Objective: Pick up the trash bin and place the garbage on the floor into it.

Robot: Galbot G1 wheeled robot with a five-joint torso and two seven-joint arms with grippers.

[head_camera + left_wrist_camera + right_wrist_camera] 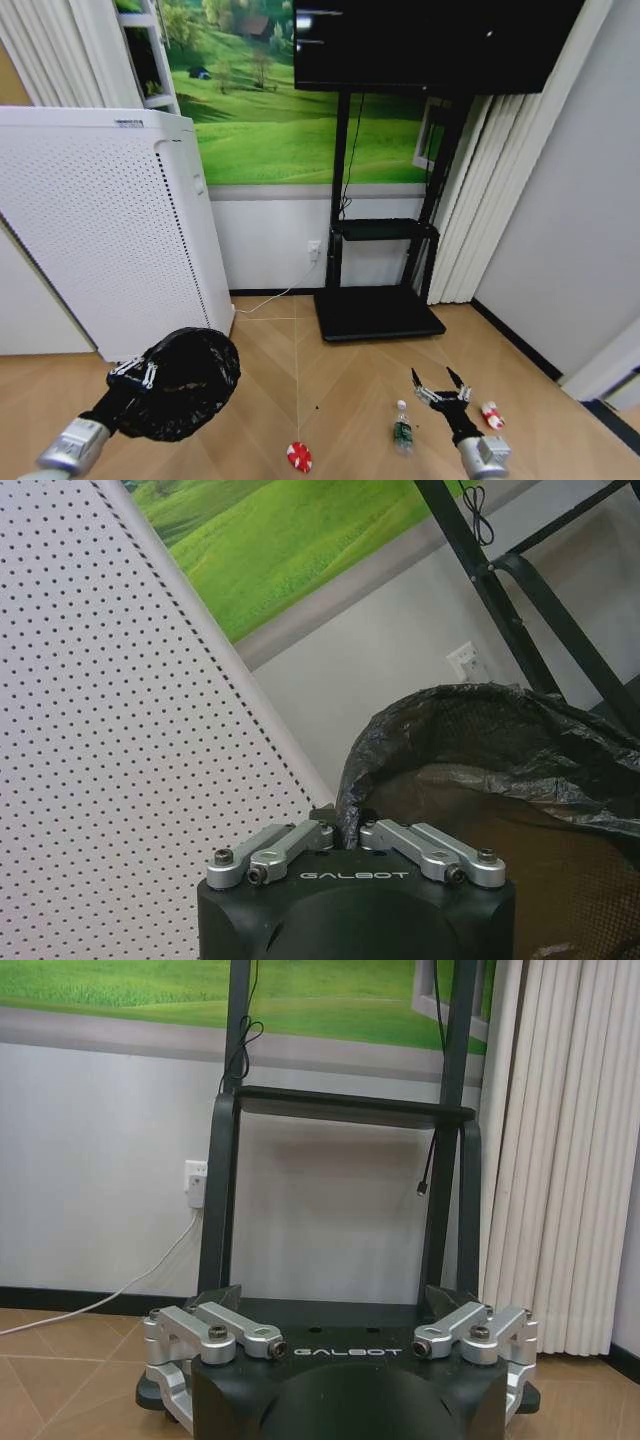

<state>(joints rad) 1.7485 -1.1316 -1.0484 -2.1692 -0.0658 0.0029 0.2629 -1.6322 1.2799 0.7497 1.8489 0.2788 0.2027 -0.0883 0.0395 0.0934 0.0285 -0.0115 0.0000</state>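
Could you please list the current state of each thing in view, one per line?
Bin: lifted, tilted, gripped at its rim by the left hand.
Right hand: open, holding nothing.
Bottle: on the floor, capped.
Round wrapper: on the floor.
Packet: on the floor.

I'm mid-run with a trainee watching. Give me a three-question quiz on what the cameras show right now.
1. True or false: the left gripper holds the trash bin off the floor.
2. How many litter items lie on the floor?
3. The right gripper is: A) shut on the bottle, B) open above the floor, C) inside the bin.

Key: 1 true, clamped on the rim. 2 three: round wrapper, small bottle, packet. 3 B.
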